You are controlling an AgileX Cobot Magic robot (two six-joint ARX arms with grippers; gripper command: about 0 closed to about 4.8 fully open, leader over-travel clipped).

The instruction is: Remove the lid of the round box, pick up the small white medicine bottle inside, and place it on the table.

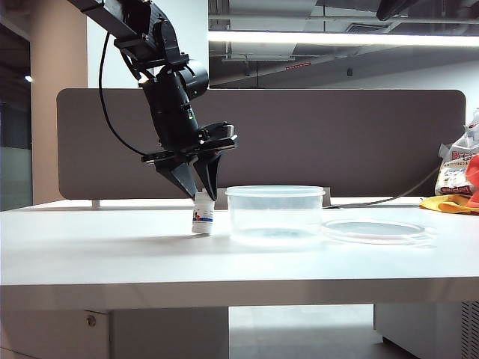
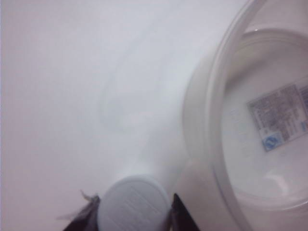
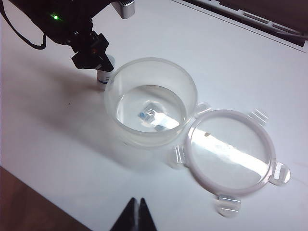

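- Now we see the left gripper [image 1: 200, 187] clamping the bottle [image 1: 203, 217] by its cap, base on the table [image 1: 112, 247], at nine o'clock of the box [image 1: 275, 213].
- We guess release comes next.
- Lid [image 3: 233, 150] lies aside; right gripper [image 3: 136, 211] idles, pinched empty.

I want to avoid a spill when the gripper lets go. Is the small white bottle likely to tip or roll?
The small white medicine bottle looks tall for its narrow base, so it may tip. Being cylindrical, it would probably roll if it fell. The left gripper grips it near the cap beside the round box.
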